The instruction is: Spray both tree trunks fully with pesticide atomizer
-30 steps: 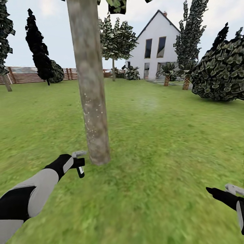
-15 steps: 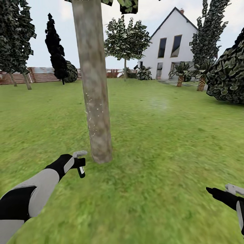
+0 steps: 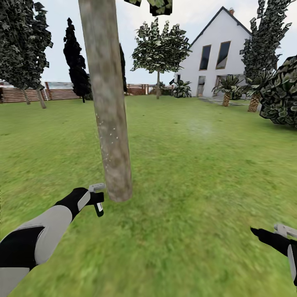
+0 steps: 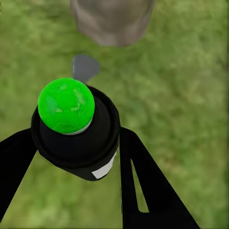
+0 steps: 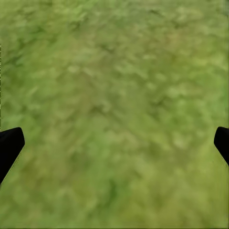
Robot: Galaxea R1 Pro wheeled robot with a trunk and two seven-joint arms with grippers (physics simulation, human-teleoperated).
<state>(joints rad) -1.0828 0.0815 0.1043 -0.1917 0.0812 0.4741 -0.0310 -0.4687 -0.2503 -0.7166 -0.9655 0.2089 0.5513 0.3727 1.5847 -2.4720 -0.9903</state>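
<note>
A thick grey-brown tree trunk (image 3: pixel 108 119) rises from the grass just ahead, with a few white pesticide specks (image 3: pixel 108 142) on its bark. My left gripper (image 3: pixel 97 197) sits close to the trunk's base and is shut on the pesticide atomizer (image 3: pixel 98 207). In the left wrist view the atomizer (image 4: pixel 76 138) is a black body with a green ball on top and a pale label, held between black fingers (image 4: pixel 143 181), with the trunk (image 4: pixel 112 19) right in front. My right gripper (image 3: pixel 284 231) hangs low at the right over grass, its fingertips (image 5: pixel 9 145) wide apart and empty.
Lawn (image 3: pixel 198 173) spreads all around. A leafy tree (image 3: pixel 159 47) stands far back near the white house (image 3: pixel 214 53). Dark conifers (image 3: pixel 76 62) and a slatted fence (image 3: pixel 57 94) line the left. A big bush (image 3: pixel 282 95) and palms (image 3: pixel 227 88) are at the right.
The whole view has swung: house, fence and far trees have slid right in the picture. Both arms keep the same pose, and the left gripper still holds the atomizer.
</note>
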